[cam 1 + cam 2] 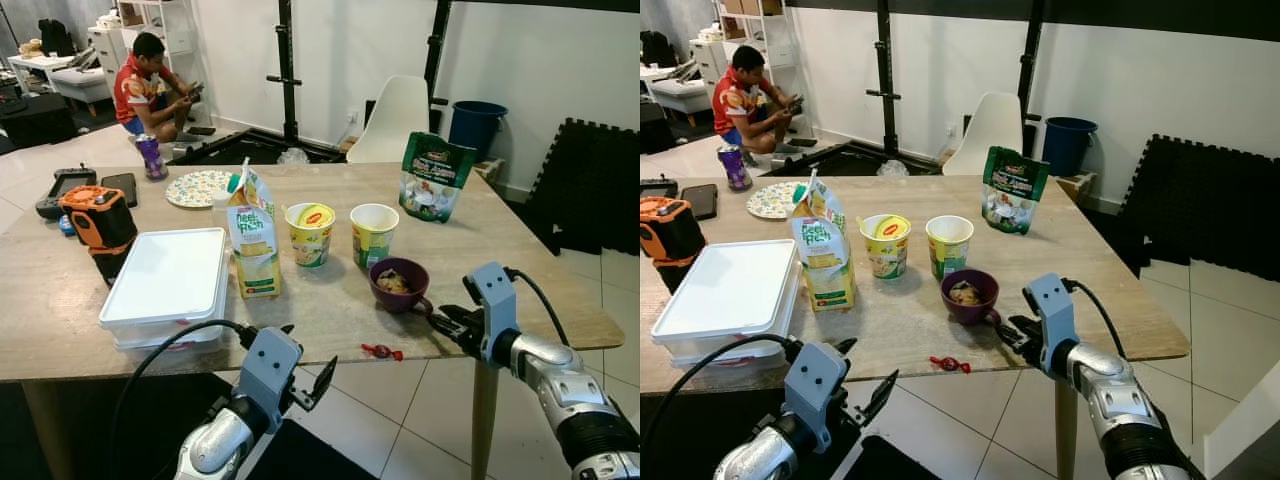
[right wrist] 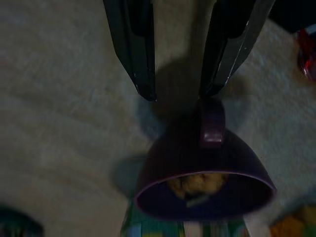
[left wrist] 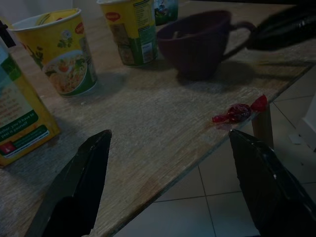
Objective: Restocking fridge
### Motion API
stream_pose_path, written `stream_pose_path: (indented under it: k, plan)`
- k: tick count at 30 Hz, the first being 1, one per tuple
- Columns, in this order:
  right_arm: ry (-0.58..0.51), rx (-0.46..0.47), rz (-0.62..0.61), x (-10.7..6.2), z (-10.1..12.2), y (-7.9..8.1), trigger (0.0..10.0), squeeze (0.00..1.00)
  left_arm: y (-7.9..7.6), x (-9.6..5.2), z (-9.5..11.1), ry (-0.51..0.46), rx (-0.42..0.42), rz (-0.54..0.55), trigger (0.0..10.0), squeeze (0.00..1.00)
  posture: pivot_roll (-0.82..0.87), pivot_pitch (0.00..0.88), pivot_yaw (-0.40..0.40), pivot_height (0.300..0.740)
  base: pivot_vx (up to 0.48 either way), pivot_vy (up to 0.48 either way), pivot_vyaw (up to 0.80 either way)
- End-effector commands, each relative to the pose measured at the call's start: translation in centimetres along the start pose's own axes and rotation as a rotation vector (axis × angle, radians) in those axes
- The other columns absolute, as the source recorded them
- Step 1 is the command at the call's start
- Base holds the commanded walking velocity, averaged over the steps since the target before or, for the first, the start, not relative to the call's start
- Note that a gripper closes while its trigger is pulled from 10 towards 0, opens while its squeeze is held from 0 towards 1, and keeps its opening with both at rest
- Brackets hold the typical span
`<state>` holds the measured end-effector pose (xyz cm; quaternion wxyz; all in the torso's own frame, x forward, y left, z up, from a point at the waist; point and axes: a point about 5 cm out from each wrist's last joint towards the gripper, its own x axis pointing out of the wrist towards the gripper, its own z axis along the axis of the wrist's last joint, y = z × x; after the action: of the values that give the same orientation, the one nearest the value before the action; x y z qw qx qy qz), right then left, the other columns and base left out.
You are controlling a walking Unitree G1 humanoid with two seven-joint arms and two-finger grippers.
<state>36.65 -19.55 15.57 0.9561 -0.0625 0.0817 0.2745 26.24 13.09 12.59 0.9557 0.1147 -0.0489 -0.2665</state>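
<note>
**Right gripper at the purple mug's handle**

We see a wooden table point(image 1: 520, 290) carrying the goods. Near its front edge sits a purple mug point(image 1: 398, 283) with some food inside, its handle turned toward the table's right edge. Our right gripper point(image 1: 440, 322) is level with that handle; in the right wrist view the two black fingers point(image 2: 132, 49) stand narrowly apart with the handle just at their tips, one tip touching or nearly touching it, not closed on it.

Our left gripper point(image 1: 303, 385) hangs below the front edge, its fingers spread wide and holding nothing. On the front edge just beside the mug lies a red-wrapped candy point(image 1: 381, 351).

Behind the mug stand two Maggi noodle cups point(image 1: 310, 233), side by side, and to their left an opened juice carton point(image 1: 252, 240). A white lidded container point(image 1: 170, 280) lies toward the left front corner, with an orange and black device point(image 1: 97, 220) beside it. A green pouch point(image 1: 436, 177) stands near the far edge, and a patterned plate point(image 1: 196, 188) lies near that edge too.

A person point(image 1: 148, 88) sits on the floor beyond the table.
</note>
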Motion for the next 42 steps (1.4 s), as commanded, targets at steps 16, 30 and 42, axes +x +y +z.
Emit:
stream_pose_path:
  k: [16, 30, 42]
  plan:
    - [0.086, -0.083, 0.028, -0.5, -1.0, -0.1, 10.0, 0.0, -0.6, -0.3, -0.3, 0.013, -0.016, -0.015, 10.0, 0.0, 0.07, 0.069, -0.018, 0.734, 0.0, 0.0, 0.0]
    - [0.198, -0.079, 0.051, -2.3, -3.4, -0.9, 10.0, 1.0, -0.7, -0.4, -0.4, 0.02, -0.019, -0.025, 10.0, 0.0, 0.06, 0.082, -0.01, 0.734, 0.0, 0.0, 0.0]
    - [0.086, -0.073, 0.139, -1.7, 0.4, 0.2, 10.0, 0.0, -0.8, -0.2, -0.3, 0.019, -0.026, -0.028, 10.0, 0.0, 0.06, 0.1, -0.004, 0.734, 0.0, 0.0, 0.0]
